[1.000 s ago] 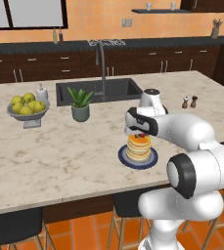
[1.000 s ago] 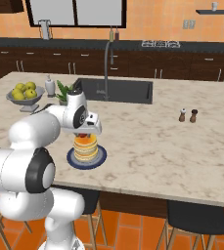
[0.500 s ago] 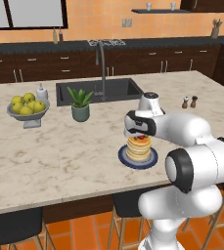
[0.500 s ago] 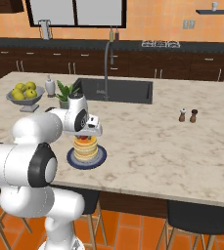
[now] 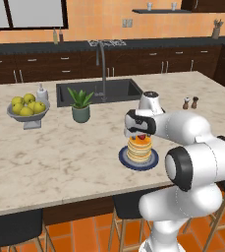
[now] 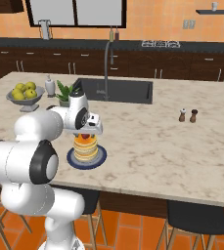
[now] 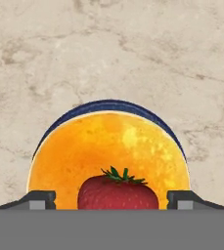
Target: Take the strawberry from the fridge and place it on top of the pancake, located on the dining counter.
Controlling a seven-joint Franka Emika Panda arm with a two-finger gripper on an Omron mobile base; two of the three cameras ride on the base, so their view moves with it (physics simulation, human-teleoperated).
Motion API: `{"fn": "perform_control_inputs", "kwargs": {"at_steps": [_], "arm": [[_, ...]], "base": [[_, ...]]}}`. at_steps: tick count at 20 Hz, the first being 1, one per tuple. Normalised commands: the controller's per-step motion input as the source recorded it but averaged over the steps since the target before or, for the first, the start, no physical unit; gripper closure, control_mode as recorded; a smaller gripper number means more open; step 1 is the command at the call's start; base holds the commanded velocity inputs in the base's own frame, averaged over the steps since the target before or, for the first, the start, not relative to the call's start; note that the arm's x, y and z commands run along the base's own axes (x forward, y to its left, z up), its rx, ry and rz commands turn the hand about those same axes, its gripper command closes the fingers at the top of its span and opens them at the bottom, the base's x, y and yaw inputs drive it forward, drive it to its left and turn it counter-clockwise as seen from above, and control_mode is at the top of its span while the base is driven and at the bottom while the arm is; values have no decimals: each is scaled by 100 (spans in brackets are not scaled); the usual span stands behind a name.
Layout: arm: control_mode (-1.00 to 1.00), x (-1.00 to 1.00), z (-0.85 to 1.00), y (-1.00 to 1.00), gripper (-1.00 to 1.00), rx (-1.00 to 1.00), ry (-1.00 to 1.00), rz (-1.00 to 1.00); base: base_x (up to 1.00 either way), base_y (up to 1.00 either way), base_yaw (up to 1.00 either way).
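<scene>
strawberry: small bright red strawberry [image 7: 118,192] sits on the golden pancake stack [image 7: 108,151], directly between the jaws
jaws: gripper [image 7: 111,197] released, fingers clear on both sides

Strawberry [image 7: 118,192] atop pancake [image 7: 108,151]

The strawberry [image 7: 118,192] is cut off below by the gray gripper body in the hand view, hiding where it meets the pancake [image 7: 108,151].

At my twelve o'clock, orange walls [image 5: 99,19] rise over dark wood cabinets [image 6: 35,66]; a window [image 6: 77,12] at eleven, orange tiled floor [image 5: 79,234], perhaps black stools [image 6: 199,217].
</scene>
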Motion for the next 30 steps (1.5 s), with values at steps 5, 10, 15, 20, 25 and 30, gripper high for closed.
{"fn": "perform_control_inputs", "kwargs": {"at_steps": [5,10,15,20,25,30], "arm": [[-100,0,0,0,-100,0,0,0],[-100,0,7,0,-100,-1,0,0],[-100,-4,58,0,-100,-13,0,-6],[-100,-67,62,0,-100,-4,-8,-8],[-100,-100,40,1,-100,0,-15,-8],[-100,-100,22,28,-100,0,-19,-3]], "base": [[0,0,0],[0,0,0],[0,0,0],[0,0,0],[0,0,0],[0,0,0]]}}
